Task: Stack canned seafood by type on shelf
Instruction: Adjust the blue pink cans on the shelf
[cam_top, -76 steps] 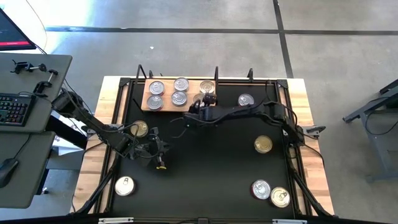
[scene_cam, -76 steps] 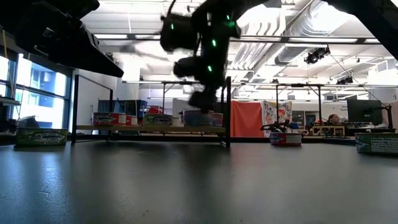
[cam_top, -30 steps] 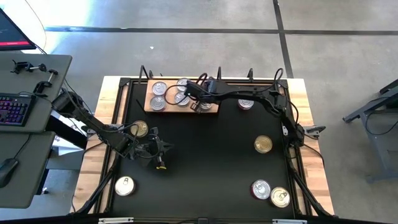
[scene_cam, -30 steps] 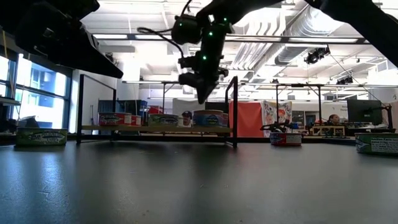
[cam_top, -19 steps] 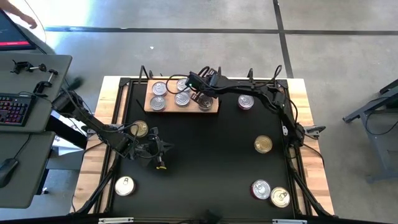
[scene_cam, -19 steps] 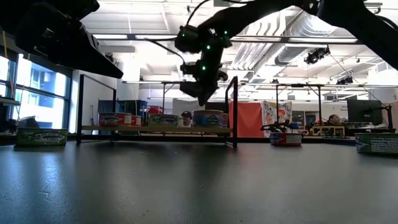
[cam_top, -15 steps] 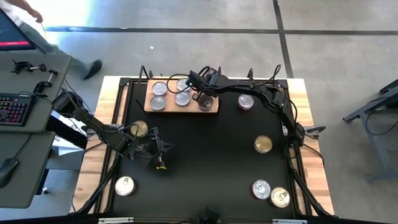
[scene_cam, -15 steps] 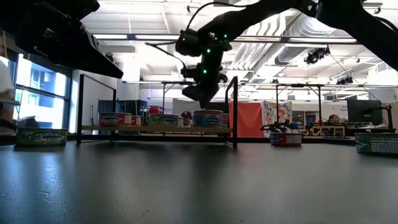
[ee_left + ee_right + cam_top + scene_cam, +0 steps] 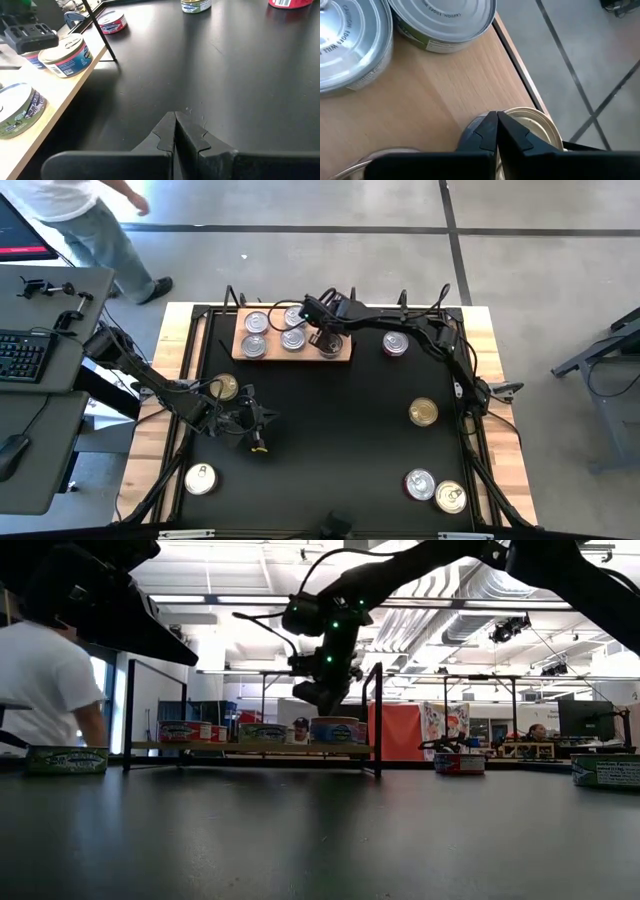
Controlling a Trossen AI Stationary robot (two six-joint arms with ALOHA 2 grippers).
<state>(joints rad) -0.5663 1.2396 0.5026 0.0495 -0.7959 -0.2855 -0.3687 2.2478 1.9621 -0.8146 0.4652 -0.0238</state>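
Observation:
The shelf (image 9: 272,354), a light wooden slab, lies at the mat's far edge with several tins of canned seafood on it. My right gripper (image 9: 496,125) is shut and hovers just above the shelf's right end, over a gold-lidded tin (image 9: 535,127). The low view shows a small gap between that gripper (image 9: 320,706) and the tin (image 9: 337,730). Two silver-lidded tins (image 9: 442,22) rest on the wood beyond. My left gripper (image 9: 175,122) is shut on nothing above the mat's left middle (image 9: 256,427).
Loose tins sit on the black mat: a gold one (image 9: 224,387) and a silver one (image 9: 200,478) at left, a reddish one (image 9: 396,342) right of the shelf, a gold one (image 9: 424,413), and two (image 9: 435,490) near right. A person (image 9: 80,220) stands beyond the table's far left corner.
My right gripper, still shut, has shifted a little toward the far edge over the shelf's right end and sunk slightly toward the gold-lidded tin. A person has walked into view at the far left. The tins on the shelf have shifted, but the loose tins and my left gripper have kept still.

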